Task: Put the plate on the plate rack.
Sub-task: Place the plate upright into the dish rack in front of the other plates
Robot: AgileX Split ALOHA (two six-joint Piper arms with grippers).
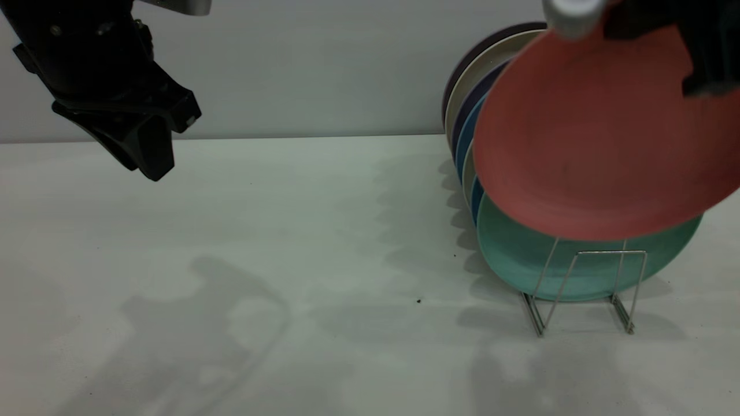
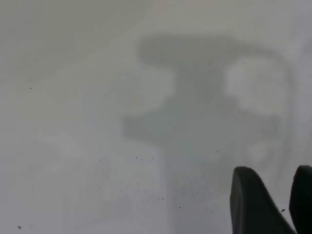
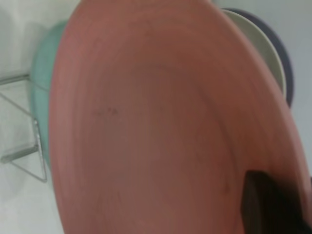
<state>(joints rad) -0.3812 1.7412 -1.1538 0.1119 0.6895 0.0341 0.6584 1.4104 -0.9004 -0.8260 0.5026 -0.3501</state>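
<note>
The salmon-pink plate (image 1: 595, 144) hangs tilted in the air at the right, its lower edge just above the front loops of the silver wire plate rack (image 1: 601, 252). My right gripper (image 1: 702, 69) is shut on its upper right rim. In the right wrist view the plate (image 3: 156, 122) fills the picture, with one dark finger (image 3: 273, 204) lying on its face and the rack's wires (image 3: 36, 146) showing beside it. My left gripper (image 1: 153, 153) hangs at the upper left over bare table, its fingers (image 2: 248, 204) a little apart and holding nothing.
A teal-green plate (image 1: 520, 260) stands in the rack right behind the front loops, with several more plates (image 1: 471, 98) in blue, cream and dark purple lined up behind it. The white table (image 1: 289, 260) stretches to the left; a grey wall stands behind.
</note>
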